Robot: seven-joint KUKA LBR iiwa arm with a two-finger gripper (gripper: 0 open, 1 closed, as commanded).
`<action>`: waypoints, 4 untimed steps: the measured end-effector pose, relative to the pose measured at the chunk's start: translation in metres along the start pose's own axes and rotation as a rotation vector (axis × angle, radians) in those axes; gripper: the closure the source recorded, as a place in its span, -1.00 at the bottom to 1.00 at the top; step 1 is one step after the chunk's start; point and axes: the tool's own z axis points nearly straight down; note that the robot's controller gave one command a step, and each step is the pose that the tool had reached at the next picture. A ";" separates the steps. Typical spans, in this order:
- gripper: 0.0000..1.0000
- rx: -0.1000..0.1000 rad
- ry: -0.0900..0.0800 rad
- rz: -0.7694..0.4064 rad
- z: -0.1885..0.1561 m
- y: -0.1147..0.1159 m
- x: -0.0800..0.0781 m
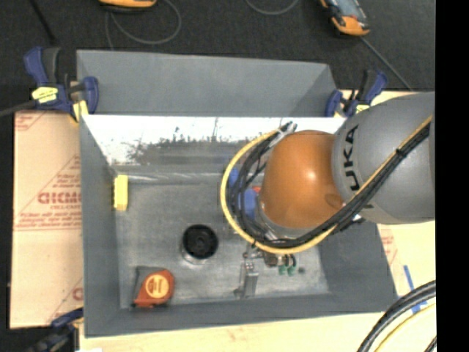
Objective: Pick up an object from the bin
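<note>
My gripper [247,279] reaches down near the bin's front wall, right of the middle, below the arm's orange cover. Small green fittings sit on its right side. A black round cap-like thing [198,241] sits to its left, apart from it. Further left, in the front left corner, lies an orange tape measure [155,287]. I see nothing between the gripper's tips.
A yellow block [121,193] rests against the left wall. A blue and red thing [251,199] peeks out from under the arm near the middle. The arm and its cover hide part of the bin's right half.
</note>
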 end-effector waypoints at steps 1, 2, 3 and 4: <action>-1.00 -0.001 -0.008 0.002 -0.004 0.000 -0.002; -1.00 0.001 -0.014 -0.057 0.033 0.052 -0.035; 1.00 0.002 -0.011 -0.263 0.052 0.045 -0.069; 1.00 0.000 -0.010 -0.261 0.053 0.045 -0.069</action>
